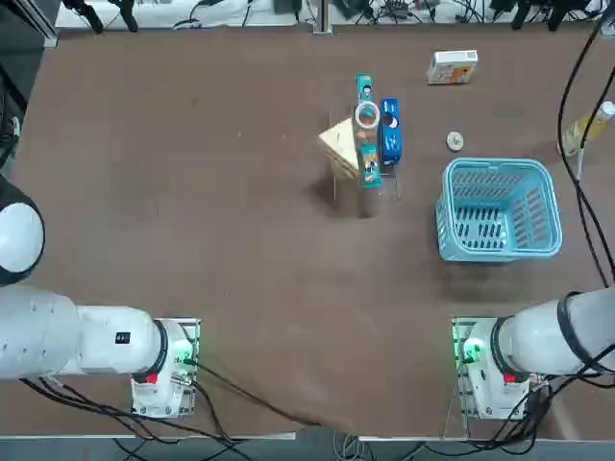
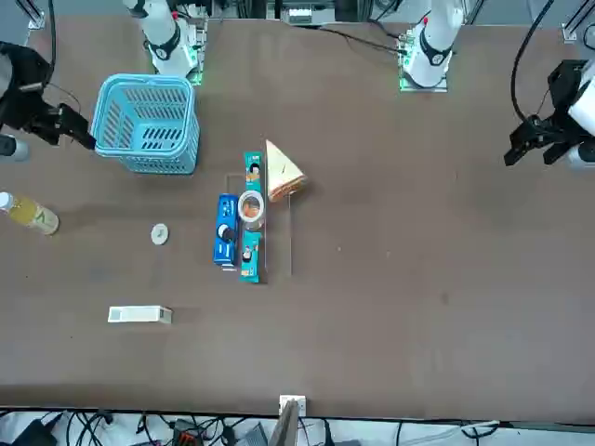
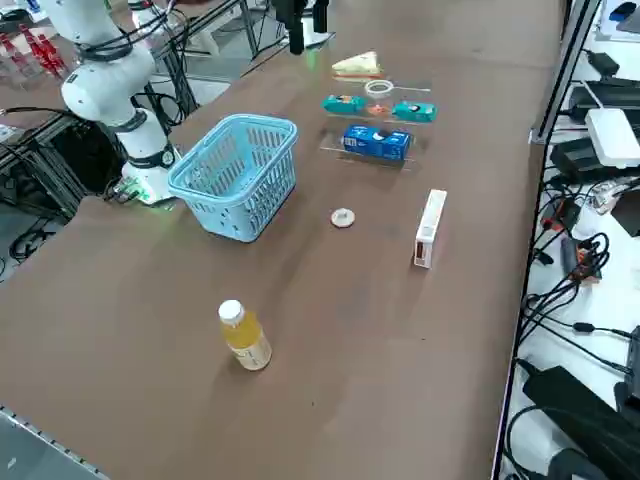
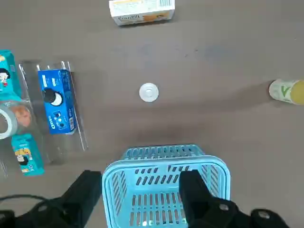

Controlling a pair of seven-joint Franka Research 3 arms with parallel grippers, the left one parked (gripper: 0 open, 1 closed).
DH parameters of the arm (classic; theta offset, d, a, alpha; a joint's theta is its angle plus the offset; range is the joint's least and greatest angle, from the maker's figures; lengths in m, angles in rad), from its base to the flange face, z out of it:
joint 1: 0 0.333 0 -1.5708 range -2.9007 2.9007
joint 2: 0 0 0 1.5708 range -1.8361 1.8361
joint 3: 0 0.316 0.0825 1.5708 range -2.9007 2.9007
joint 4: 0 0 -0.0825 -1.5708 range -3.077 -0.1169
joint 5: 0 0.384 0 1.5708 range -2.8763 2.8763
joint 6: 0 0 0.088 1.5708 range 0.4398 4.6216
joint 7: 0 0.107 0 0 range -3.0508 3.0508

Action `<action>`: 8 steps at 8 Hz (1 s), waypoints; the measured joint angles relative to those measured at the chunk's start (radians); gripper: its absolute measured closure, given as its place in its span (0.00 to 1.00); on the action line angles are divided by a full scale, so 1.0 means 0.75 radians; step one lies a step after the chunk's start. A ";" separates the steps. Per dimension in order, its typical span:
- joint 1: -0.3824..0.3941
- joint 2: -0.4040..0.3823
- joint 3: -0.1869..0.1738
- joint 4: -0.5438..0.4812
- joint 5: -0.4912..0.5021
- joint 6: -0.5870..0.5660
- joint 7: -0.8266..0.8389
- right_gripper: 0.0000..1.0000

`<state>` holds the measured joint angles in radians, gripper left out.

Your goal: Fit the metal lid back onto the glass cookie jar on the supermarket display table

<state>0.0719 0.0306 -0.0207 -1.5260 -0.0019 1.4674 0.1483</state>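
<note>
The right gripper (image 4: 141, 190) is being held raised above the table (image 1: 240, 240), near the blue basket (image 1: 500, 211). Its two fingers are being kept wide apart, with nothing being gripped between them; in the right wrist view, the basket is being partly covered by them.

The lid (image 1: 455, 141), a small pale round disc with a raised centre, is being supported flat by the tabletop, apart from the jar. It is being flanked by the basket on one side and, farther off, by a white box (image 1: 452, 67) with an orange picture on the other.

The jar (image 1: 367, 115) is being left uncovered, its round whitish rim showing and brownish contents being seen through the glass. It is being held in a clear stand (image 4: 61, 148), between two teal packets (image 3: 344, 104) (image 3: 414, 112). A blue packet (image 3: 376, 142) and a wedge-shaped sandwich pack (image 1: 340, 146) are being carried on opposite sides of that row. Past the basket, a white-capped bottle of yellow liquid (image 3: 245, 338) is being stood upright on the table.
</note>
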 joint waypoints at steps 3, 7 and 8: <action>-0.004 0.003 -0.003 0.006 0.000 0.000 -0.022 0.00; -0.075 0.102 -0.021 -0.008 0.000 0.055 -0.121 0.00; -0.098 0.151 -0.022 -0.032 0.003 0.125 -0.138 0.00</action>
<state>-0.0019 0.1439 -0.0375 -1.5501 0.0004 1.5615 0.0445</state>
